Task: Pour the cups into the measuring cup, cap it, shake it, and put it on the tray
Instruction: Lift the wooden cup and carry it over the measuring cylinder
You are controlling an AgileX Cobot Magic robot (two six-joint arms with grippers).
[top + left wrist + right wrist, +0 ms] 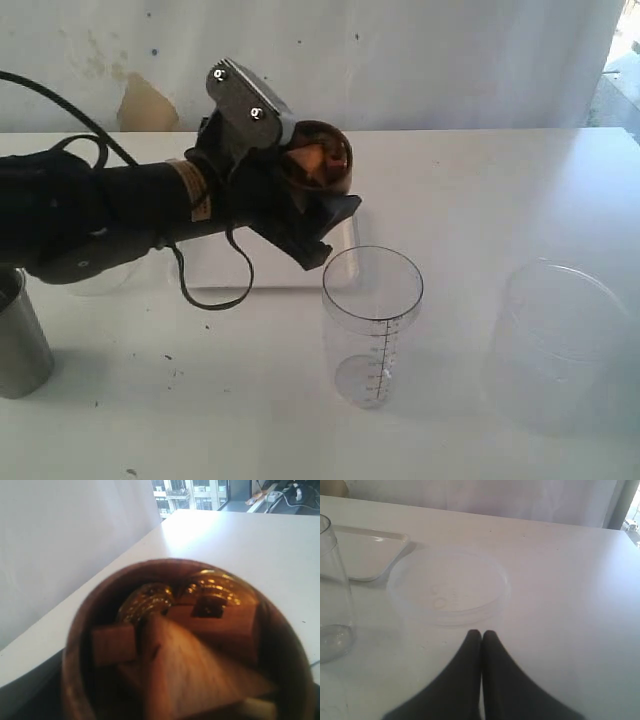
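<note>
My left gripper (318, 205) is shut on the brown wooden cup (320, 158), held tipped on its side above and behind the measuring cup (372, 325). Wooden blocks and gold pieces fill the wooden cup (185, 645) in the left wrist view. The measuring cup stands upright and empty, its black scale facing the camera; it also shows as a clear cylinder (332, 595). The steel tumbler (18, 335) stands at the left edge. The white tray (215, 265) lies behind the arm, and its corner (367, 555) shows again. My right gripper (481, 634) is shut and holds nothing. The cap is out of view.
A wide unmarked clear container (565, 345) stands right of the measuring cup, just ahead of my right gripper as a clear tub (449, 587). Another clear object (100, 278) sits partly hidden under the left arm. A black cable (60, 105) loops over that arm.
</note>
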